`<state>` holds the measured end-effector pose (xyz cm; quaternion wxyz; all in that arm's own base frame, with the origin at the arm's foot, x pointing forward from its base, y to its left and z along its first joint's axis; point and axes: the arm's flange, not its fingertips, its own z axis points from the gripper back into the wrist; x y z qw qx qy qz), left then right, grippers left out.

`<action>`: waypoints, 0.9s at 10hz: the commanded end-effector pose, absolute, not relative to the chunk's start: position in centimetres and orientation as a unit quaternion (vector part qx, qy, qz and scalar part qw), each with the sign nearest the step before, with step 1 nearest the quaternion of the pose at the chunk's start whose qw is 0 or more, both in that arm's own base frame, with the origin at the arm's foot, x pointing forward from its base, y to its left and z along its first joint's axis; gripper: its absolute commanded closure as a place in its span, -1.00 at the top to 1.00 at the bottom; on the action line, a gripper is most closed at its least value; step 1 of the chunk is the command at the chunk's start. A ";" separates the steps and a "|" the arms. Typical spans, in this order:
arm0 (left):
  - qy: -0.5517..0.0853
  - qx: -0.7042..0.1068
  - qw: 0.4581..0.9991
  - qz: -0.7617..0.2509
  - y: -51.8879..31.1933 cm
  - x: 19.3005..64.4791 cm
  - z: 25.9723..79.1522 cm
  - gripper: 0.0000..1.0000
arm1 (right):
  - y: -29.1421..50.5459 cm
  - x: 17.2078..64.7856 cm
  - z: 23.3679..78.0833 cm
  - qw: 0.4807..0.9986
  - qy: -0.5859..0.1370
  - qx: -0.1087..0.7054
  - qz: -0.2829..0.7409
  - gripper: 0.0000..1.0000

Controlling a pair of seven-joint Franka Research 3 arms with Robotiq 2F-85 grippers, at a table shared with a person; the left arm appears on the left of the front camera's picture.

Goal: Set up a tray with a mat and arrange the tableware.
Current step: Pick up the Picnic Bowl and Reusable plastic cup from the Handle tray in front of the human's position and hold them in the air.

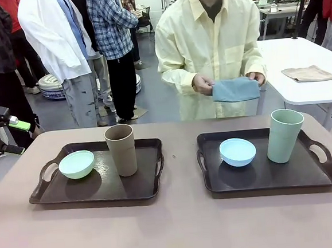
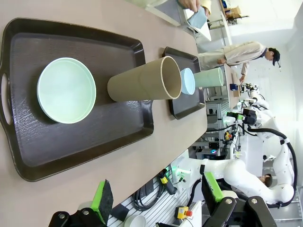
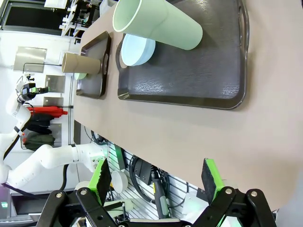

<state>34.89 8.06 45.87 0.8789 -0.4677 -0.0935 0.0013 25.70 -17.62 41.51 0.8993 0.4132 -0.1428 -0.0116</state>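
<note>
1. Left gripper point(image 2: 157, 195), black two-finger unit with green pads: the jaws are spread wide, grip nothing and touch nothing. It hangs by the left edge of the beige table point(image 1: 174, 227).

2. Left tray point(image 1: 97, 199), dark brown rectangular plastic with cut-out handles at both short ends: it lies flat on the left half of the table.

3. Mint green bowl point(image 1: 76, 164), small, round, matte plastic: it stands upright in the left part of the left tray, near the handle.

4. Brown tumbler point(image 1: 121, 150), tall, handleless, matte plastic: it stands upright in the same tray, just right of the mint green bowl and apart from it.

5. Mat point(image 1: 236, 89), folded blue-grey cloth: a person in a pale yellow shirt holds it at the far side of the table, one hand point(image 1: 202, 84) on its left end and the other hand point(image 1: 256, 78) on its right end. It is above the table, not on either tray.

6. Right tray point(image 1: 269, 189), same make as the left one: it lies flat on the right half of the table, apart from the left tray.

7. Light blue bowl point(image 1: 238, 151), small, round, matte plastic: it stands upright in the left part of the right tray.

8. Pale green tumbler point(image 1: 285, 136), tall, handleless, matte plastic: it stands upright in the right tray, right of the light blue bowl and apart from it.

9. Right gripper point(image 3: 156, 178), same type as the left: the jaws are spread wide and hold nothing. The pads are clear of the table, by its near edge.
</note>
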 end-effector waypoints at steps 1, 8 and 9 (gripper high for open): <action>-0.099 -0.476 0.874 -0.003 8.1 35.0 45.8 1.00 | -17.8 25.7 41.4 0.896 -0.147 0.419 -0.003 1.00; -0.099 -0.476 0.874 -0.003 8.1 35.0 45.8 1.00 | -17.8 25.7 41.4 0.896 -0.147 0.419 -0.003 1.00; -0.099 -0.476 0.874 -0.003 8.1 35.0 45.8 1.00 | -17.8 25.7 41.4 0.896 -0.147 0.419 -0.003 1.00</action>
